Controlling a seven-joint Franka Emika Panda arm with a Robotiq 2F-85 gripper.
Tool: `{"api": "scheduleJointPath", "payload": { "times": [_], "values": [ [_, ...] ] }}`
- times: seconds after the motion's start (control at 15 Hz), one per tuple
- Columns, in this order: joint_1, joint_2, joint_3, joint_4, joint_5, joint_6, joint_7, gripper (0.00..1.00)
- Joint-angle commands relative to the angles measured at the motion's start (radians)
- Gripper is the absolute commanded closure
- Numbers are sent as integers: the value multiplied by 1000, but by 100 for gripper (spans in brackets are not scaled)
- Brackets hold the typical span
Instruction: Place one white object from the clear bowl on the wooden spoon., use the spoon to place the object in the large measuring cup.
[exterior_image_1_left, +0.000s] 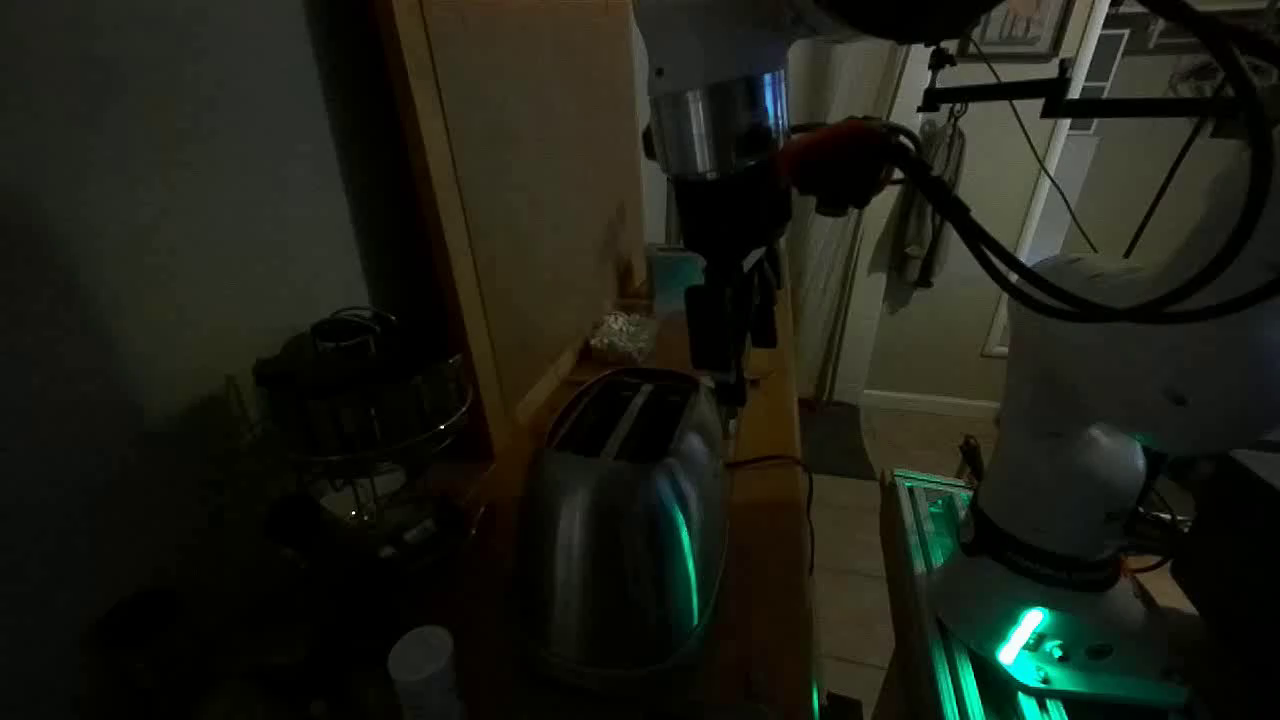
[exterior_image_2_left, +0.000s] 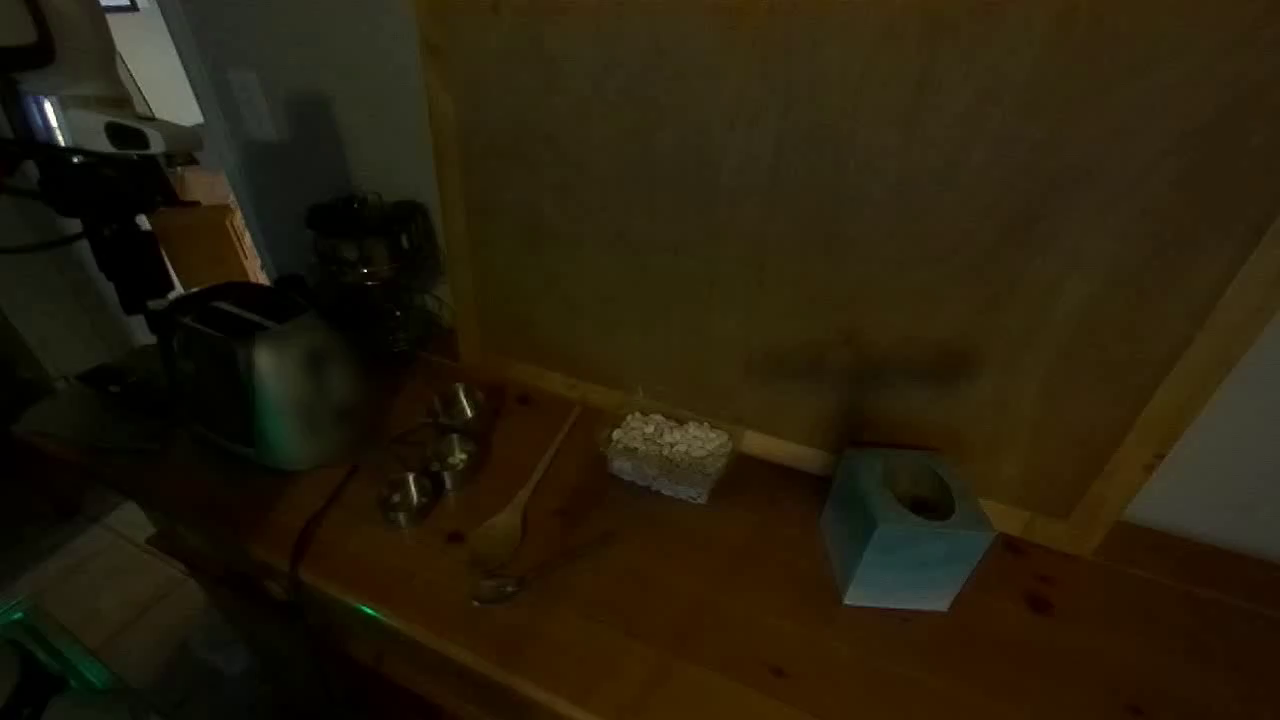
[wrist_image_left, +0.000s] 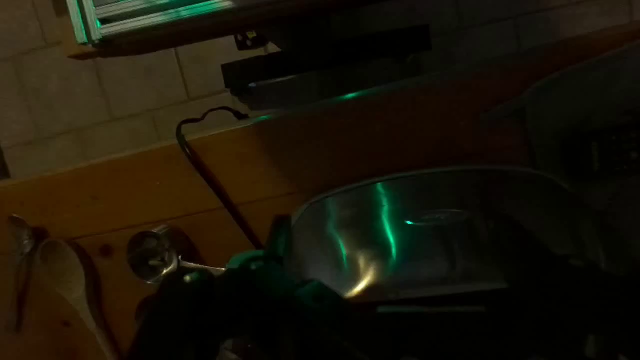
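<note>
My gripper (exterior_image_1_left: 734, 380) is too dark to tell if it is parted; rounded metal toaster (exterior_image_1_left: 625, 530) beside it, wooden spoon (exterior_image_2_left: 507, 524) farther off.

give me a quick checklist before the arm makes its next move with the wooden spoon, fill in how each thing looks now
1. Clear bowl stocked with white objects: ok, filled to about the top.
2. Wooden spoon lying loose on the counter: ok.
3. One white object on the spoon's head: not ok, none shows there in the wrist view.
4. Which of the metal measuring cups is the large one: cannot tell, sizes are hard to compare.
5. Gripper clear of the toaster: cannot tell, they overlap in both exterior views.
6. Jaws open: cannot tell, too dark.
</note>
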Motion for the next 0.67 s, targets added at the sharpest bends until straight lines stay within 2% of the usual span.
{"api": "scheduleJointPath", "payload": {
  "times": [0.0, 0.53, 0.6],
  "values": [
    [10, 2, -9, 1, -5, -1, 5, 0],
    [10, 2, -9, 1, -5, -1, 5, 0],
    [-16, -9, -21, 3, -26, 39, 19, 0]
  ]
}}
